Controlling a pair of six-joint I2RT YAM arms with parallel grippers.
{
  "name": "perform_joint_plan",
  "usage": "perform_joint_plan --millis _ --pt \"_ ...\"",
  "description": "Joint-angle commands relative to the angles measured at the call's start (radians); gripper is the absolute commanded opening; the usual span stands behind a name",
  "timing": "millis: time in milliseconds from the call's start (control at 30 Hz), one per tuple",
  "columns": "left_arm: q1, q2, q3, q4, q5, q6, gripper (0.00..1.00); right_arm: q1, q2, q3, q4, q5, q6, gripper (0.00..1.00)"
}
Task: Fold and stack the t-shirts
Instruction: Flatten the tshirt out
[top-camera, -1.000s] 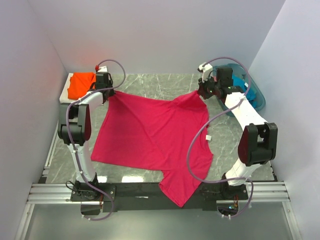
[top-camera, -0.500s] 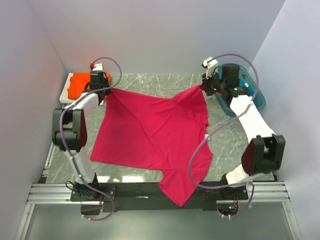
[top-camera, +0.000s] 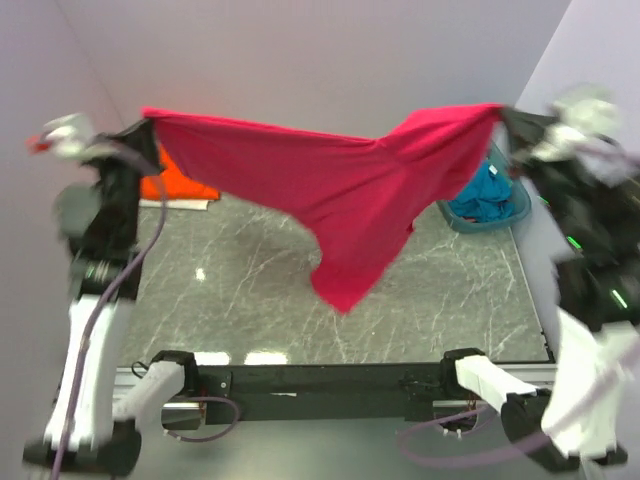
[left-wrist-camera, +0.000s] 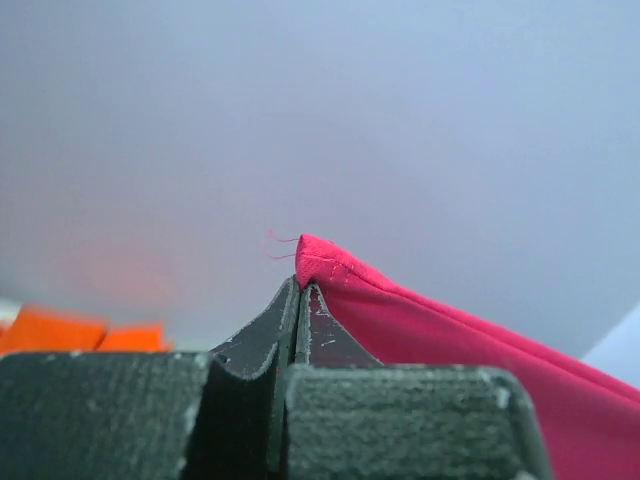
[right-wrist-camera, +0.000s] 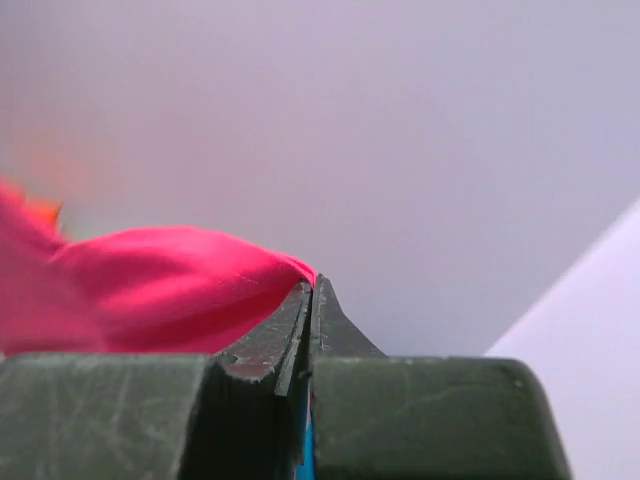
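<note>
The magenta-red t-shirt (top-camera: 340, 190) is stretched aloft, sagging midway; the orange t-shirt (top-camera: 182, 186) is seen far left, the teal-blue t-shirt (top-camera: 487, 195) far right.

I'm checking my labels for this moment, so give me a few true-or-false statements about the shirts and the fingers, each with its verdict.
1. The magenta-red shirt hangs in the air, stretched between the two arms. True.
2. The fingers of the left gripper stand open. False: they are shut on an edge of the magenta-red shirt.
3. The fingers of the right gripper are shut on the same shirt. True.
4. The orange shirt lies inside the basket. False: it lies at the far left of the table; the basket, at the far right, holds the teal-blue shirt.
</note>
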Motion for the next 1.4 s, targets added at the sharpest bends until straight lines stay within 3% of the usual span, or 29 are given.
perform_joint_plan --millis 0,167,333,533,633,767,833,933,1033,1067,1133,1167,1267,1367 --pt "-0.004 -0.156 0.029 -0.035 0.007 -0.056 0.00 -0.004 -0.054 0.225 -0.108 0.089 0.006 0.00" --pt "-0.004 -0.265 0.141 -0.106 0.010 -0.072 0.01 -0.004 -0.028 0.605 -0.174 0.177 0.026 0.00" --pt "-0.004 -0.273 0.295 -0.138 0.014 -0.079 0.01 -0.038 -0.074 0.626 -0.116 0.218 0.019 0.00" --pt "-0.004 -0.216 0.241 -0.112 0.037 -0.072 0.01 -0.040 -0.095 0.483 -0.095 0.219 -0.012 0.00" --pt "-0.004 -0.176 0.102 -0.074 0.080 -0.072 0.01 -0.040 -0.113 0.316 -0.044 0.199 -0.043 0.00" --pt "-0.004 -0.090 -0.157 0.032 0.128 -0.082 0.01 -0.040 -0.146 -0.067 0.061 0.180 -0.076 0.00" --pt "-0.014 0.015 -0.222 0.094 0.145 -0.067 0.01 -0.040 -0.140 -0.205 0.124 0.145 -0.079 0.00" --pt "-0.046 0.245 -0.277 0.148 0.119 -0.026 0.01 -0.040 -0.092 -0.539 0.267 0.090 -0.081 0.00" --pt "-0.084 0.538 -0.198 0.124 0.050 0.025 0.00 -0.040 0.026 -0.703 0.465 0.094 -0.093 0.00" --pt "-0.093 0.680 -0.137 0.119 0.002 0.034 0.00 -0.040 0.135 -0.752 0.503 0.102 -0.095 0.00" --pt "-0.106 0.814 -0.060 0.104 -0.030 0.049 0.00 -0.038 0.283 -0.714 0.539 0.119 -0.096 0.00" --pt "-0.107 0.938 0.031 0.071 -0.044 0.049 0.00 -0.040 0.439 -0.679 0.533 0.129 -0.095 0.00" --pt "-0.104 1.121 0.254 -0.046 -0.087 0.023 0.00 -0.038 0.707 -0.501 0.474 0.171 -0.067 0.00" --pt "-0.113 1.200 0.394 -0.109 -0.127 0.011 0.00 -0.029 0.882 -0.308 0.372 0.206 -0.050 0.00"
